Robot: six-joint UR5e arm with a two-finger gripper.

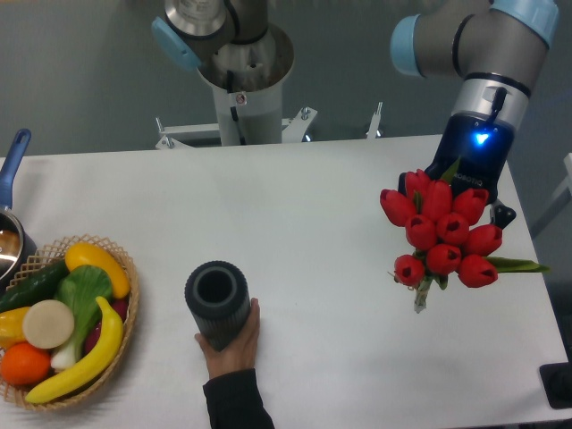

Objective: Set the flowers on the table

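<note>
A bunch of red tulips, the flowers (441, 232), hangs over the right part of the white table (313, 206), blooms facing the camera, with a green stem end (420, 300) poking out below and a leaf (518, 264) to the right. My gripper (465, 183) sits just behind and above the blooms, mostly hidden by them; its jaws appear shut on the bunch. Whether the stems touch the tabletop I cannot tell.
A dark grey ribbed vase (217, 302) stands at the front centre, held by a person's hand (234, 347). A woven basket (123, 344) of fruit and vegetables sits at the front left, with a pot (9, 234) behind it. The arm's base (241, 71) is at the back.
</note>
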